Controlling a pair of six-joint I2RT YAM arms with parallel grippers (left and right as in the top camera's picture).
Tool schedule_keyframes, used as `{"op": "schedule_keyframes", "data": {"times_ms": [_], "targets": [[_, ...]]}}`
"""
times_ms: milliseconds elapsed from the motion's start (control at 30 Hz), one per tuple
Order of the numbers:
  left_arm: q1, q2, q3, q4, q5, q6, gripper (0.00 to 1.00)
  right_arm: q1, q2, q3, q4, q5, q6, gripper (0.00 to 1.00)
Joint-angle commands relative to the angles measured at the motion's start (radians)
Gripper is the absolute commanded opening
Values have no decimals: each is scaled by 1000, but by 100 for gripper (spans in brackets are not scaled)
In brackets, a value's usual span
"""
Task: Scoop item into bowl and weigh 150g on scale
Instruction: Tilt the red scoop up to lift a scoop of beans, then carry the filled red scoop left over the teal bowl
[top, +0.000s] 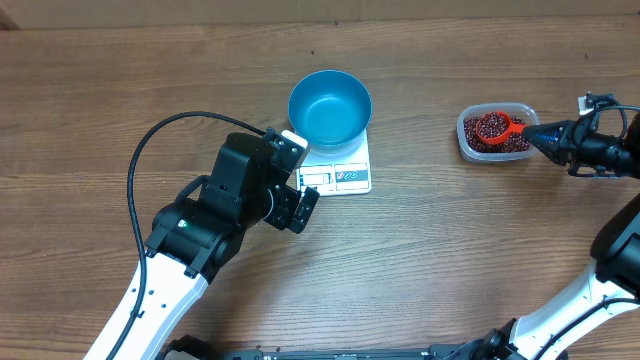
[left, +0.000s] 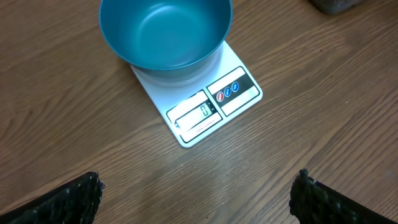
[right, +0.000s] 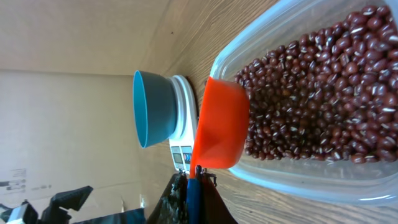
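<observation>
Your right fingers (top: 545, 134) are clamped tight on the handle of the orange-red plastic scoop (top: 492, 127). Its cup carries a load of the small dark red-brown beans (top: 500, 143) and sits over the clear rectangular plastic tub (top: 464, 140) that contains the rest. Your left fingers (left: 74, 200) are spread wide and hold nothing. They hover above the worktop (top: 450, 250), just beside the display edge of the small white rectangular kitchen scale (top: 352, 178).

The round bright blue bowl (top: 330, 108) stands on that scale, with no beans in it yet.

Mind the crossing. The bowl is well apart from the tub, so any roll of the wrist on the way would probably tip beans onto the bare wood. A low approach could catch the bowl's rim and shove it off the scale. Your left arm is close enough that a nudge against the scale could spoil the reading.

The right arm reaches in from the right edge, its wrist level and pointing left. The left arm rises from the lower left, its wrist angled down toward the scale.
</observation>
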Motion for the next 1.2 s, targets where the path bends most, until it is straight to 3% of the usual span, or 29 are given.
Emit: {"op": "schedule_keyframes", "data": {"times_ms": [0, 300, 1167], "targets": [[-3, 6, 24, 3, 15, -10, 100, -8, 5, -6, -5, -66, -9, 3], [-3, 6, 24, 3, 15, -10, 99, -22, 5, -6, -25, -110, -18, 3], [-3, 6, 24, 3, 15, -10, 99, 32, 5, -6, -227, -298, -227, 4]]}}
